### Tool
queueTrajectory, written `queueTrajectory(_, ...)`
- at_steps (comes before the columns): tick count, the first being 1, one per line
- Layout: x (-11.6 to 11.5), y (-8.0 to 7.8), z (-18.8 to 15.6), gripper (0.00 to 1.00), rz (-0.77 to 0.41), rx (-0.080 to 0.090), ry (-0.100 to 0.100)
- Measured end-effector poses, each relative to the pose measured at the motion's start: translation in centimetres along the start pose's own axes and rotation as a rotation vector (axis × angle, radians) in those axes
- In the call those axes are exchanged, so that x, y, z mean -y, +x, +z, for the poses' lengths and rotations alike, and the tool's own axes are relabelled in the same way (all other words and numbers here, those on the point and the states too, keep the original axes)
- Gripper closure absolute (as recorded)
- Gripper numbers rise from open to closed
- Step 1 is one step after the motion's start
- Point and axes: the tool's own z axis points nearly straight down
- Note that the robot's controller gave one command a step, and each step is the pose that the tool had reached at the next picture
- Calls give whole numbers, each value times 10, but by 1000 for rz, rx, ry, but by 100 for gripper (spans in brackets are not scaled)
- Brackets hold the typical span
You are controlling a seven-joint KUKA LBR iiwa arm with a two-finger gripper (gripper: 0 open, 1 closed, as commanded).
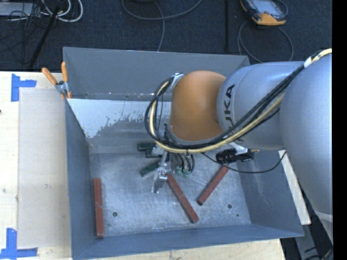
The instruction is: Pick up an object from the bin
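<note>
Looks like we're at the grasp step, gripper (159, 182) by the far end of the diagonal brown stick (183, 200) mid-bin (124, 213), can't tell if it's spread or pinching, so next we'd want a firm pinch before lifting.

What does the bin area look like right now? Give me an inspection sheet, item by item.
Surface: grey metal bin, floor scuffed pale.
Job's things: three reddish-brown sticks. The left stick lies along the left wall, the middle stick is slanted at the centre, and the right stick is slanted beside it, apart from it.
Clutter: small dark pieces by the gripper, too small to identify.
Grippers: gripper low at the bin's centre, just left of the middle stick's upper end.
Cables: cables looped round the orange cover.
Surroundings: dark floor with loose leads beyond the bin.
</note>
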Motion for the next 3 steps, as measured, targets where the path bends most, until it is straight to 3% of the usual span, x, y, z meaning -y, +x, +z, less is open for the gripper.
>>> queueTrajectory(1,-7,-66,55,100,47,40,-17)
queueTrajectory(2,-7,-66,55,100,47,40,-17)
queueTrajectory(3,2,-51,-69,100,-19,9,-2)
